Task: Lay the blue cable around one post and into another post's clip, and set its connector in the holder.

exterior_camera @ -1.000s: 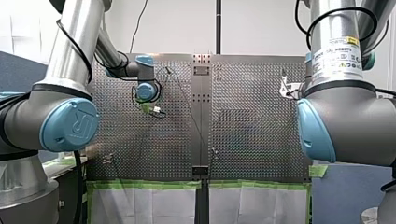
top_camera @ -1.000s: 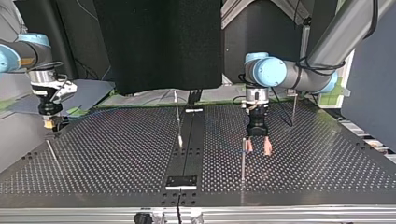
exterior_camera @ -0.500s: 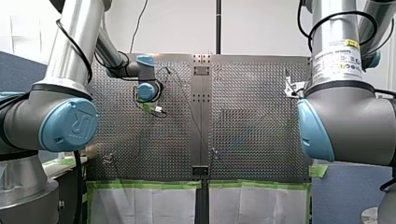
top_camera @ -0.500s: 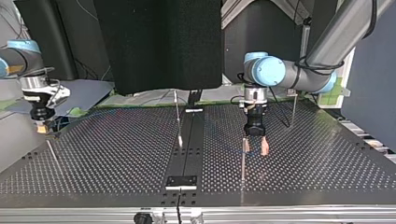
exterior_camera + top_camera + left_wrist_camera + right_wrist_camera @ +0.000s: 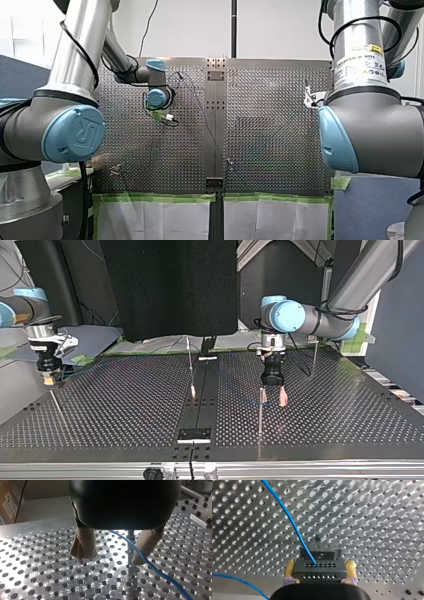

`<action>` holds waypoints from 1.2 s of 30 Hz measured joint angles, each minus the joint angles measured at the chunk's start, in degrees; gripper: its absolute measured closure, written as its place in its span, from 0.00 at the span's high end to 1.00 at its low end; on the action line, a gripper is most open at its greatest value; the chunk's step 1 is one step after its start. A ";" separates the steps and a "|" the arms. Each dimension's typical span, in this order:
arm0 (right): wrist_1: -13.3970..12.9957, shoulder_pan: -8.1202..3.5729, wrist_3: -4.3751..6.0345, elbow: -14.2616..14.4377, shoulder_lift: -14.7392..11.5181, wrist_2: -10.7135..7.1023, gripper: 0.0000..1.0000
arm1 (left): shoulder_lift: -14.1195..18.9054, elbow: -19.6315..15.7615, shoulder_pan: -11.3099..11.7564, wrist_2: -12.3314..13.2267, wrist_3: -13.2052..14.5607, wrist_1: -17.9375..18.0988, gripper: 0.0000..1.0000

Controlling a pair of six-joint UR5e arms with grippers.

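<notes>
In the right wrist view my right gripper point(image 5: 320, 565) is shut on the black connector point(image 5: 319, 572), a yellow pad on each side of it. The blue cable point(image 5: 292, 522) leaves the connector and runs ahead over the perforated table. The top view shows this gripper point(image 5: 48, 378) near the table's left edge. My left gripper point(image 5: 107, 561) hangs open just above the table, with beige pads. The blue cable point(image 5: 155, 571) passes between its fingers, close to one of them. In the top view that gripper point(image 5: 274, 398) stands right beside a thin upright post point(image 5: 260, 412).
More thin posts stand at the middle point(image 5: 190, 362), the right point(image 5: 314, 357) and the left point(image 5: 56, 404) of the top view. A small black block point(image 5: 195, 434) sits on the centre strip near the front edge. Green tape and white sheets line the table's edge point(image 5: 215, 197) in the front view.
In the top view my right gripper with the connector has shifted slightly towards the left edge and a little lower. My left gripper has edged closer to the post beside it.
</notes>
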 joint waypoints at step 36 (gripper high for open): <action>3.97 -1.11 3.48 -2.83 1.86 -2.70 0.19 | 0.00 0.00 0.16 -0.16 0.37 -0.05 1.00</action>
